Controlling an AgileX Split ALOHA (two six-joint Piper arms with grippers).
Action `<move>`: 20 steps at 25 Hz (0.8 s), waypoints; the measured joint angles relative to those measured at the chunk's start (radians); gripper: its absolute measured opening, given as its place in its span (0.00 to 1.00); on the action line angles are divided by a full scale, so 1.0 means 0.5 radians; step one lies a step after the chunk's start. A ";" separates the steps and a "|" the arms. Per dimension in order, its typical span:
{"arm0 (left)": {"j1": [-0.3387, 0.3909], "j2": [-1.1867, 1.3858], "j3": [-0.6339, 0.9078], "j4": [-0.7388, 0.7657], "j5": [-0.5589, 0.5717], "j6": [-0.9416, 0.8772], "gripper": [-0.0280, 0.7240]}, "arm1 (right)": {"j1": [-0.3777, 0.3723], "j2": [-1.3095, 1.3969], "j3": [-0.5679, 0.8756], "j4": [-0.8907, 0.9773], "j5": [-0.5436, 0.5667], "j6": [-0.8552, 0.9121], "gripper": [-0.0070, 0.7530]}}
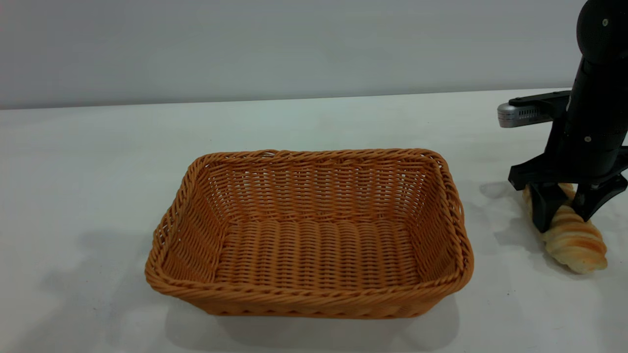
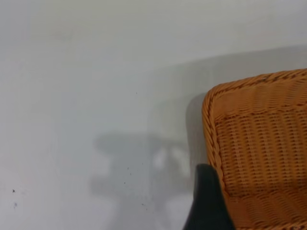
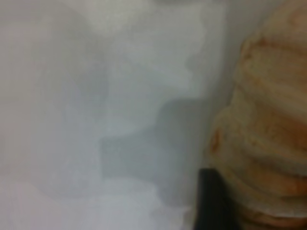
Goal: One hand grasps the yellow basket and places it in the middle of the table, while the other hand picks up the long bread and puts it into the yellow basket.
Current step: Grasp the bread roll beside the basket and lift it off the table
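- Exterior view gives us the yellow basket [image 1: 314,235] near the middle of the table [image 1: 88,162], sitting flat on it, with nothing inside: we see only its bare woven floor and sloping walls.
- We note its look: a large rectangular wicker tray, orange-tan, with a braided rim and rounded corners, and far bigger than the bread.
- To the right of the basket, well apart from its right wall, the long bread [image 1: 571,235] lies on the table, outside the basket.
- We see the bread as an elongated golden-brown loaf with pale crosswise ridges like a spiral roll; its near end points toward the camera.
- The right gripper [image 1: 564,208] stands over the far part of the bread, its two dark fingers set down on either side of the loaf at a wide spread; we cannot tell whether they already press it.
- Right wrist view shows the ridged crust [image 3: 264,134] filling one side, close against a dark fingertip [image 3: 211,201].
- Left wrist view shows one corner of the basket [image 2: 259,143] with a single dark fingertip [image 2: 206,201] just outside its rim; we cannot tell how that left gripper stands, and it does not appear in the exterior view.
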 joint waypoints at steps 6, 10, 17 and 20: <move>0.000 -0.002 0.005 0.000 -0.002 0.004 0.78 | 0.000 0.000 0.000 -0.085 0.042 0.000 0.13; 0.000 -0.002 0.005 0.008 -0.004 0.036 0.78 | 0.000 0.002 -0.041 -0.144 0.131 0.000 0.09; 0.000 -0.002 0.005 0.051 -0.004 0.058 0.78 | -0.004 -0.180 -0.103 -0.163 0.346 0.000 0.09; 0.000 -0.002 0.005 0.054 -0.004 0.060 0.78 | -0.004 -0.387 -0.107 -0.116 0.360 -0.009 0.09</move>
